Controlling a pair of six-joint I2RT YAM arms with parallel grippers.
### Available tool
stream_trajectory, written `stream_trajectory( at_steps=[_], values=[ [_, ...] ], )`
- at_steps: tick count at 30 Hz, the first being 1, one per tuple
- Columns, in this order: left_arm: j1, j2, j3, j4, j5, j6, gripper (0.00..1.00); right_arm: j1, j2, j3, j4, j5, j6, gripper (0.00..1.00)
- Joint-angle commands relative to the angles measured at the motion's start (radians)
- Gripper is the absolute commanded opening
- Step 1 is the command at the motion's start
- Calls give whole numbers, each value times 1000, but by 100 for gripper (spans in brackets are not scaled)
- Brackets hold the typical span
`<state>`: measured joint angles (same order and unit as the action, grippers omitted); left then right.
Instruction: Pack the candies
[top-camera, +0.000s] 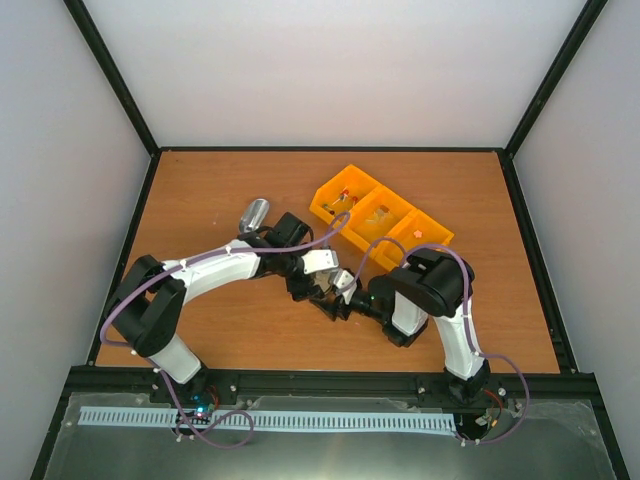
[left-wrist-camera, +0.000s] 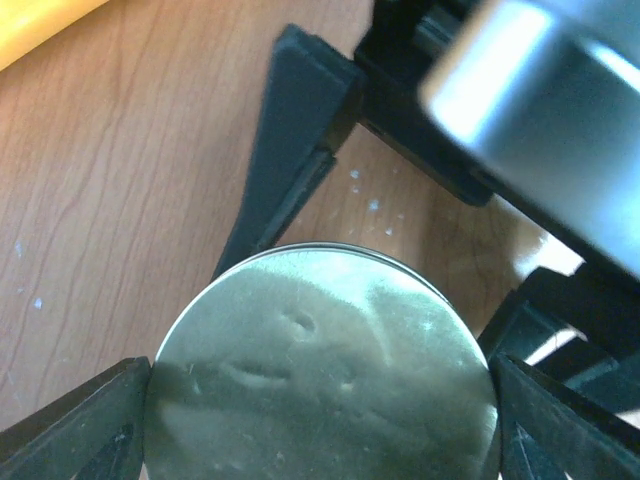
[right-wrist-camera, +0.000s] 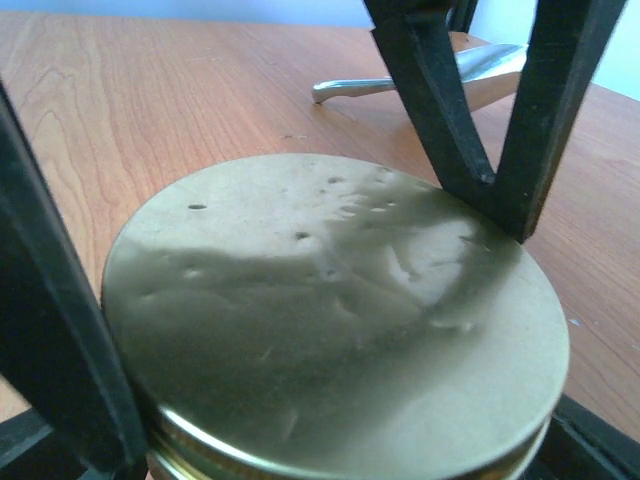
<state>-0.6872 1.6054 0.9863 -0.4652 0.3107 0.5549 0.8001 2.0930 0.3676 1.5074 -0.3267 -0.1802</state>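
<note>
A round metal lid (left-wrist-camera: 320, 370) sits on a jar, whose thread shows under the lid (right-wrist-camera: 330, 330) in the right wrist view. My left gripper (left-wrist-camera: 320, 425) is shut on the lid, one finger on each side. My right gripper (right-wrist-camera: 330, 410) is shut on the jar from the other side, with its fingers (right-wrist-camera: 60, 330) flanking it. Both grippers meet mid-table, left (top-camera: 322, 272) and right (top-camera: 345, 292), and hide the jar from above. A few candies (top-camera: 345, 201) lie in the orange tray (top-camera: 318, 208). The metal scoop (top-camera: 255, 213) lies on the table; it also shows in the right wrist view (right-wrist-camera: 430, 82).
The orange tray has three compartments and lies slanted at the back right of centre; its corner (left-wrist-camera: 40, 25) shows in the left wrist view. Black frame rails edge the wooden table (top-camera: 230, 330). The arms' purple cables loop over the middle.
</note>
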Motion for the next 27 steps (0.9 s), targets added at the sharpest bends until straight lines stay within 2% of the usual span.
stream_trajectory(
  at_steps=[1,7,10,12,15,17,24,27],
  values=[
    [6,25,-3,-228,32,202,41,14,19,-22,141,-127,-49,60],
    [-12,57,46,-404,74,480,40,14,-1,-27,135,-282,-49,55],
    [-20,64,40,-432,40,558,40,11,-23,-29,115,-331,-43,61],
    [-18,71,40,-401,30,503,38,11,-32,-31,111,-307,-37,73],
    [-17,76,22,-299,8,340,31,11,-28,-32,111,-242,-22,93],
    [-11,74,13,-225,-16,214,31,13,-15,-32,118,-209,-14,99],
    [-3,25,5,-84,-114,-94,33,14,17,-23,125,-31,16,100],
    [-3,18,-7,-66,-124,-133,33,14,23,-13,127,-19,34,95]
  ],
)
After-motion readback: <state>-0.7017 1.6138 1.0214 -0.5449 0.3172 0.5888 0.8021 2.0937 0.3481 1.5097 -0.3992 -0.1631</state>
